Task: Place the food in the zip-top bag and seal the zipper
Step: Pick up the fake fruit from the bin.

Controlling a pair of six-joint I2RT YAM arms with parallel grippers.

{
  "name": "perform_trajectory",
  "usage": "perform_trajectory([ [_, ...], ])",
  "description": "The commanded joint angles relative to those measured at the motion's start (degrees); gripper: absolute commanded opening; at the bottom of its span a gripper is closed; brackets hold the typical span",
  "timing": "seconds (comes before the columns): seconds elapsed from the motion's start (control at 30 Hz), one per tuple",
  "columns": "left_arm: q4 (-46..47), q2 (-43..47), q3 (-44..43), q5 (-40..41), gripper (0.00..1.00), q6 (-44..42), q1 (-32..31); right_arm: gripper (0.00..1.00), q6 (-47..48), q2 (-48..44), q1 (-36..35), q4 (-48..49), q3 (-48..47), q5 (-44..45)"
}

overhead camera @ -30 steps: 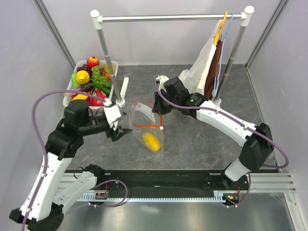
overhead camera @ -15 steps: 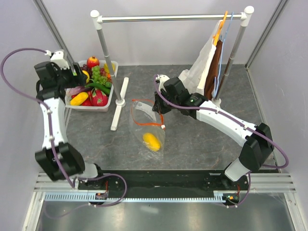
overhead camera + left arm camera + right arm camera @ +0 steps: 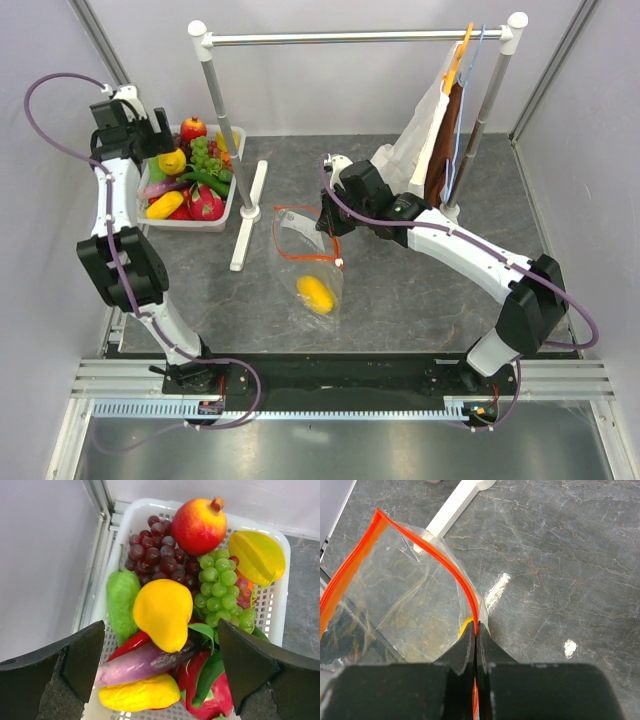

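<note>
Crinkly bag, orange zipper pinched by right end effector, left end effector apart over glossy fruit

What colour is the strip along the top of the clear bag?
The zipper is orange-red, clearest in the right wrist view.

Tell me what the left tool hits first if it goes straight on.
Probably the yellow pear-shaped plastic fruit, dead ahead atop the pile in the white perforated basket; depth is unclear.

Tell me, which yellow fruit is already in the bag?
The small yellow fruit lying inside the clear zip-top bag. The other yellow pieces, like the pear-shaped one and the starfruit, sit in the white basket.
</note>
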State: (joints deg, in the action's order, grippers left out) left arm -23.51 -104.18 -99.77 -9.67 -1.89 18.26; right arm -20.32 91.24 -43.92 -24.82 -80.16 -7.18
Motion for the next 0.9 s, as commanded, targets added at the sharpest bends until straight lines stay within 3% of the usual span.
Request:
perform_trajectory([
  [0.0,0.6,-3.6,-3.7,3.1,1.00,-0.2,-2.5,0.00,-1.0,0.3,-0.2,2.1,-0.3,-0.2],
  [0.4,2.1,-11.0,-6.5,11.6,0.98,0.4,-3.8,0.00,-1.7,-0.8,-0.2,2.1,0.4,-0.6],
  [0.7,2.4,-14.9,-8.6,12.0,0.97,0.2,-3.8,0.00,-1.9,-0.6,-0.2,2.1,1.1,-0.9],
  [0.87,2.0,-14.0,-8.2,9.9,0.83,1.0,-3.8,0.00,-1.9,-0.6,-0.2,2.0,1.1,-1.0],
])
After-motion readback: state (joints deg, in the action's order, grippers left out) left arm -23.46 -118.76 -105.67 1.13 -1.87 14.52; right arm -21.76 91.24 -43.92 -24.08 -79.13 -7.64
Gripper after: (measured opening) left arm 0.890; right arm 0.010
